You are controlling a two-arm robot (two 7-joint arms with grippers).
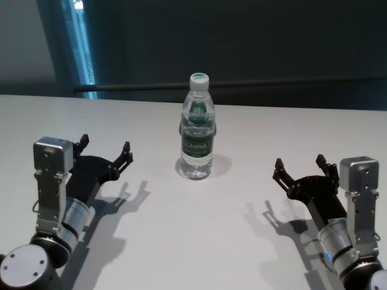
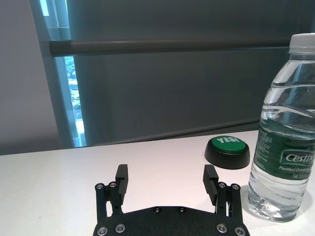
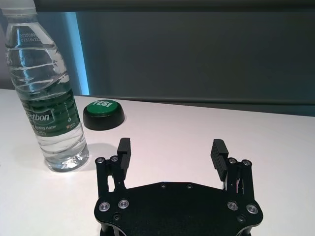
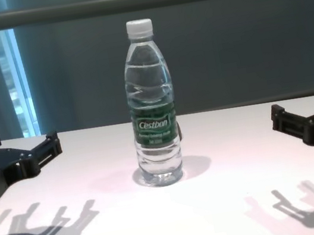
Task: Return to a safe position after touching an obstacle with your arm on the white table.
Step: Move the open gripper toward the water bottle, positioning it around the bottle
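Observation:
The obstacle, a clear water bottle with a white cap and a dark green "Cestbon" label, stands upright in the middle of the white table. It also shows in the chest view, the left wrist view and the right wrist view. My left gripper is open and empty, hovering low at the bottle's left, clear of it. My right gripper is open and empty at the bottle's right, also clear of it. Both show in their wrist views, left and right.
A black push button with a green "YES!" top sits on the table behind the bottle; it also shows in the right wrist view. A dark wall and a rail run beyond the table's far edge.

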